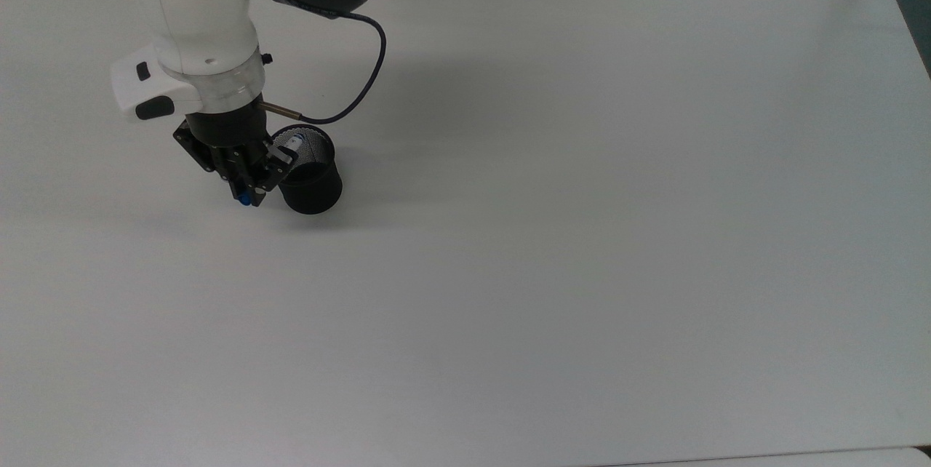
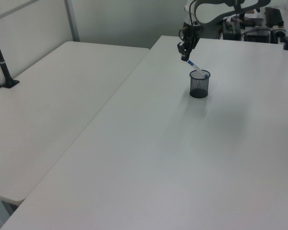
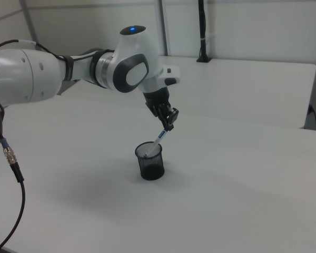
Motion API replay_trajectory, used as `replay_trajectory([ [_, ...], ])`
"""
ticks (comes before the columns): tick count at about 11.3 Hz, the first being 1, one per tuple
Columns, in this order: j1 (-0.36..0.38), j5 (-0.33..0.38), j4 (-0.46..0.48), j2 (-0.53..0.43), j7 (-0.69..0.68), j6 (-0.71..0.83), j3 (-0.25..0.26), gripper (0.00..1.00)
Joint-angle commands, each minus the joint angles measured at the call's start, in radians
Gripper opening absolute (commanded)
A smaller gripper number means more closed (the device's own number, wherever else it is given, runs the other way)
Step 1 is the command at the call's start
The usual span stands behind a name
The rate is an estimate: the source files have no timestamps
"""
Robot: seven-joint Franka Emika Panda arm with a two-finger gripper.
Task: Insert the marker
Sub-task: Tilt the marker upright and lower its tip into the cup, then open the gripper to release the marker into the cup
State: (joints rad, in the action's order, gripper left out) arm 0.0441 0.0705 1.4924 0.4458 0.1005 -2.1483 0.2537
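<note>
White table [image 3: 242,200], black mesh cup [image 3: 151,164].
Gripper [image 3: 169,122] clamps the tilted marker [image 3: 157,141], lower end inside the cup.

The marker [image 3: 157,141] is white with blue ends, the mesh cup [image 3: 151,163] black, the table [image 1: 582,234] plain white.

Even, diffuse overhead light, moderately bright, no hard glare. Table [image 1: 582,234] reads pale grey-white in the top view, with a soft wide shadow of the arm [image 1: 204,23] across its upper middle and a faint one at the top view's left edge. Cup [image 1: 309,176] throws a small soft shadow towards the top view's right. Left view looks washed out and slightly soft, far end noisy. Right view has more contrast; cable [image 3: 10,158] in the foreground is blurred.
</note>
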Motion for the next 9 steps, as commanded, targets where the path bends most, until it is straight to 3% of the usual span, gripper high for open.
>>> replay_trajectory([
  [1, 0.0, -0.018, 0.035, -0.033, -0.004, -0.002, -0.004, 0.15],
  [6, -0.021, 0.014, 0.02, -0.093, -0.05, 0.224, -0.005, 0.67],
  [8, -0.023, 0.064, 0.02, -0.125, -0.053, 0.316, -0.002, 0.98],
  [9, -0.012, 0.064, 0.02, -0.127, -0.054, 0.374, -0.01, 1.0],
])
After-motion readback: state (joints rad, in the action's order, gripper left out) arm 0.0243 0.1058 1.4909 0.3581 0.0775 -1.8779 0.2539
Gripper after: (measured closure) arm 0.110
